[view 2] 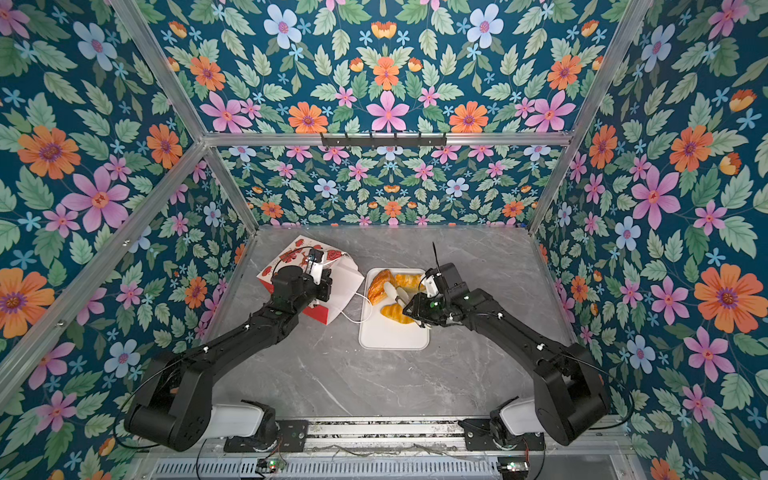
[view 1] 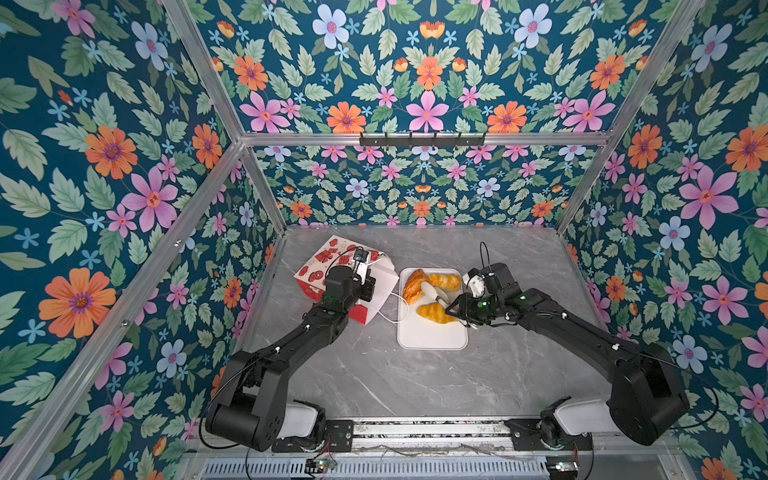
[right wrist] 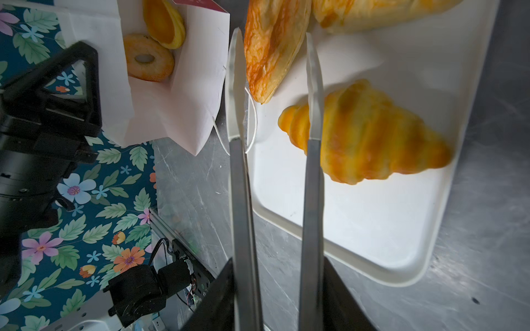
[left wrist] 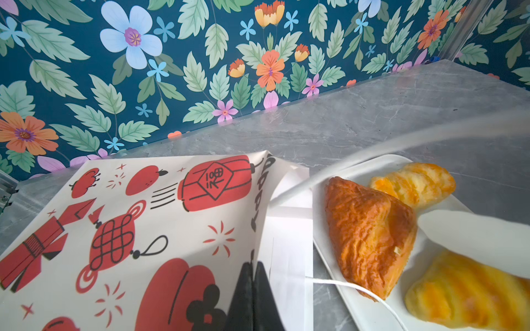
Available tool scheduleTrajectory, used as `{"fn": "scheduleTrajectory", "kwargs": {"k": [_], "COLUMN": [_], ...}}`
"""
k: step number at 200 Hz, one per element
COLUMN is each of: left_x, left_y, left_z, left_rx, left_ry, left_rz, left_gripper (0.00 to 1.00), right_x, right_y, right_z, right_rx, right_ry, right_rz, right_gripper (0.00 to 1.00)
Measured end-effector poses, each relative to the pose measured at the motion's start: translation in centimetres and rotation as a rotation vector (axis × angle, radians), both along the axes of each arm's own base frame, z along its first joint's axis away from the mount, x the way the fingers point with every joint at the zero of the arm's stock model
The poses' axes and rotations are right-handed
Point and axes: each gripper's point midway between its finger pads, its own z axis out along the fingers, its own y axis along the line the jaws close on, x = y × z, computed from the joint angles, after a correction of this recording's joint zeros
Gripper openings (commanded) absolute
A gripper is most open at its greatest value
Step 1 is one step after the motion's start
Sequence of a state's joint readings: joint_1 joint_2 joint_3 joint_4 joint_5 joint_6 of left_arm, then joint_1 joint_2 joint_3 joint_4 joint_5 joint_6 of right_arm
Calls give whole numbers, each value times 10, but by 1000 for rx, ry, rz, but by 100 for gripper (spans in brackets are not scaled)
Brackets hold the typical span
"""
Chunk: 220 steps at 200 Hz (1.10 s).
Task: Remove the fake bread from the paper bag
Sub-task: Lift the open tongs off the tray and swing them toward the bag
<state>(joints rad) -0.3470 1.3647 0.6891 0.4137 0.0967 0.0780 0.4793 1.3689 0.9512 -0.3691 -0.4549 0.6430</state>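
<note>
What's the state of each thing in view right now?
paper bag: on its side, mouth open toward tray
left gripper: shut on bag rim
right gripper: part open, holding tongs
tongs: open, empty
tray: flat on table
croissant: on tray
flaky puff: on tray
long roll: on tray
doughnut: inside bag
ridged bun: inside bag

I saw the paper bag (view 1: 322,266) lying on its side just left of the white tray (view 1: 432,336), white-lined mouth toward the tray, with my left arm (view 1: 316,324) over it. On the tray lay a flaky puff (view 1: 412,286), a ridged roll (view 1: 448,280) and a croissant (view 1: 434,312). My right gripper (view 1: 455,309) held tongs (view 1: 430,290) above them.
</note>
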Motion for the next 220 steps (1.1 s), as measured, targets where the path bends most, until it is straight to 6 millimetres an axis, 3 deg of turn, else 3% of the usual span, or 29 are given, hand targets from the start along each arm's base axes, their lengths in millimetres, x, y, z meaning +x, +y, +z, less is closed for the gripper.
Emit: {"fn": "scheduleTrajectory", "kwargs": {"k": [31, 61, 165, 220], "left_x": [1, 2, 2, 2], "left_y": [-1, -2, -2, -2], "left_z": [0, 2, 4, 3], "left_rx": [-1, -3, -4, -4], "left_ry": [3, -2, -5, -4], "left_rz": [-5, -6, -6, -5], "left_gripper": [0, 0, 0, 0], "right_x": [0, 1, 29, 35], "right_y": [-11, -10, 18, 23], "right_z": [18, 27, 18, -3], "right_rx": [-11, -4, 55, 48], "right_ry": [-43, -71, -63, -19], "right_rz": [-23, -6, 53, 62], "right_gripper": [43, 42, 40, 40]}}
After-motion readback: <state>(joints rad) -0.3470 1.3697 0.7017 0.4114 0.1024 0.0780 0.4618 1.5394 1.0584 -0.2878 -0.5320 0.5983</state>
